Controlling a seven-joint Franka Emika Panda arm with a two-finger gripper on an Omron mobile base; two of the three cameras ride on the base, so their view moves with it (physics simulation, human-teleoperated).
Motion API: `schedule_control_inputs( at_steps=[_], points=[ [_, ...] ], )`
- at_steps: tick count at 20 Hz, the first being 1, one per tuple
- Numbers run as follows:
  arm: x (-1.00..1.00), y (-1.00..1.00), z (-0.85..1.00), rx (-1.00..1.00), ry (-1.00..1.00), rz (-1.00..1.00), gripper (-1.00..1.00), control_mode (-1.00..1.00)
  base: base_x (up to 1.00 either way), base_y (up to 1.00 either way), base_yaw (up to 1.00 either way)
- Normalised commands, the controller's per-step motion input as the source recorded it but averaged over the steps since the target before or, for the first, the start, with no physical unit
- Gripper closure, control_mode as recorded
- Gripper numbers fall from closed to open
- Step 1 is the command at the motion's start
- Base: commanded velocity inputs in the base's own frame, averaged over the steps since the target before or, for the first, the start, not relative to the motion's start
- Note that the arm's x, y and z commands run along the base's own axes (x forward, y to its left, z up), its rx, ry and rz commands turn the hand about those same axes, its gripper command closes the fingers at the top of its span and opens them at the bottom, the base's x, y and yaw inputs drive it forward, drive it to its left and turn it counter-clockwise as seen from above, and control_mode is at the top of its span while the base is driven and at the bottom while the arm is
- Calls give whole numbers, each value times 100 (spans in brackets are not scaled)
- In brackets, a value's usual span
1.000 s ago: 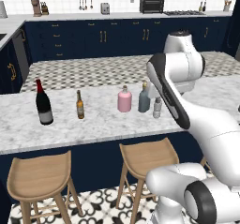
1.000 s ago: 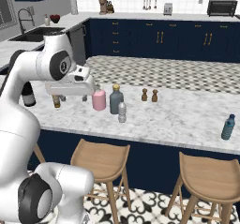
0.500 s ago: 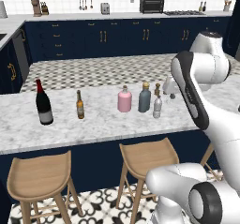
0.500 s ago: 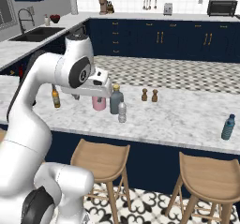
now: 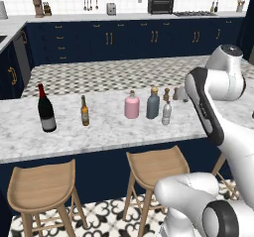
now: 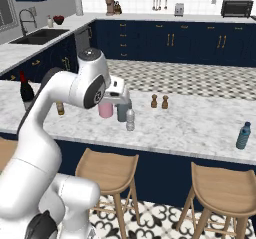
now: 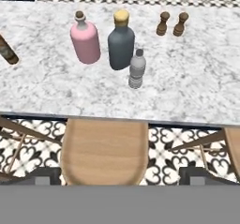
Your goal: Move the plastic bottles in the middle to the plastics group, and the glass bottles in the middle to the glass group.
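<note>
Hand view: gripper [image 7: 120, 175] jaws wide, empty; squat pink bottle [image 7: 85, 39], slate-blue bottle [image 7: 121, 41], marble counter [image 7: 197, 82].

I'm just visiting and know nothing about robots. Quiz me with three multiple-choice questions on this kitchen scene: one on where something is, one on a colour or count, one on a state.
1. Where does the blue plastic bottle stand?
A. alone, far from the other bottles
B. beside the wine bottle
C. on a stool

2. How many small brown shakers are on the counter?
A. one
B. two
C. four

3. The pink bottle is:
A. lying down
B. held by the fingers
C. upright on the counter

Answers:
1 A, it stands by itself at the counter's far end.
2 B, a pair stands behind the slate-blue bottle.
3 C, it stands untouched.
</note>
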Motion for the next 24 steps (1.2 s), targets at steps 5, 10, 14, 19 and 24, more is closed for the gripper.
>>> schedule_control_inputs(
  at_steps=[5,10,14,19,24],
  points=[
    [91,11,-39,-4,7,-3,-100,-100,0,0,0],
    [88,2,-39,-3,17,-1,-100,-100,0,0,0],
    [28,-11,-6,0,9,0,-100,-100,0,0,0],
    [29,-14,-32,0,1,0,-100,-100,0,0,0],
    [33,-28,-50,4,0,2,-100,-100,0,0,0]
  ],
)
